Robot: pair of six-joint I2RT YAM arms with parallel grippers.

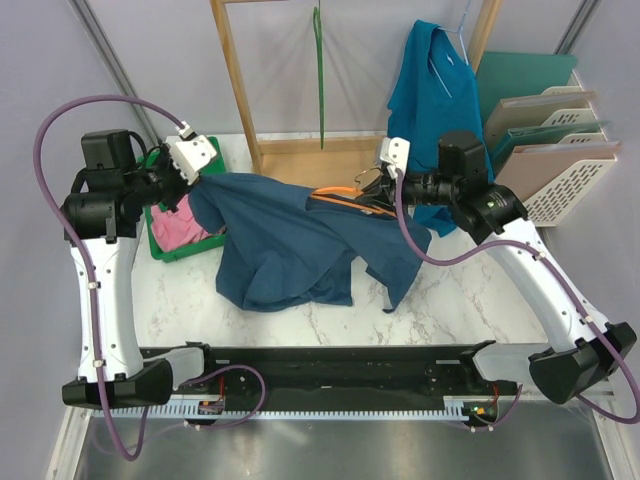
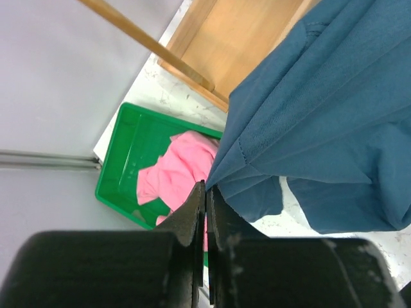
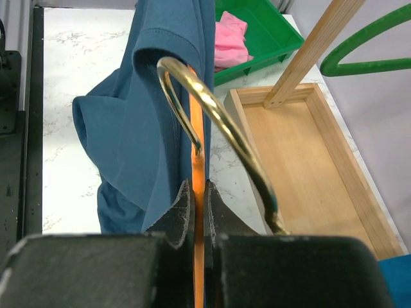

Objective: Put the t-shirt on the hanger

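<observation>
- The left gripper [image 2: 205, 192] has its fingers clenched on a hemmed edge of the navy t-shirt [image 1: 290, 245] and holds that corner up above the green tray [image 1: 160, 248].
- The right gripper [image 3: 199, 190] has its fingers clamped on the orange hanger [image 3: 198, 131], just below its hook [image 3: 221, 138].
- The t-shirt is strung between the two grippers. Its upper part is lifted, and the rest sags in loose folds onto the marble-patterned table [image 1: 450, 300].
- The hanger lies at the shirt's right end with cloth draped against it. The pictures do not show how far its arm reaches inside.
- The step in hand looks like threading the hanger through the shirt:
  - The left side should keep the fabric taut and the opening wide.
  - The right side should slide the orange arm along the inside toward the shoulder.
  - Slack cloth could bunch on the tip, and pulling too hard could drag the edge out of the left fingers.
- Materials and shapes:
  - The shirt is soft matte knit with a stitched hem, limp and quick to fold.
  - The hanger is a thin, rigid orange rod, and its curved hook is a shiny brass colour.
- A crumpled pink garment [image 2: 176, 170] lies in the smooth plastic tray.
- A wooden rack [image 1: 300, 150] stands behind, with a green hanger [image 1: 319, 80] on it and a teal shirt [image 1: 435, 90] at its right end.
</observation>
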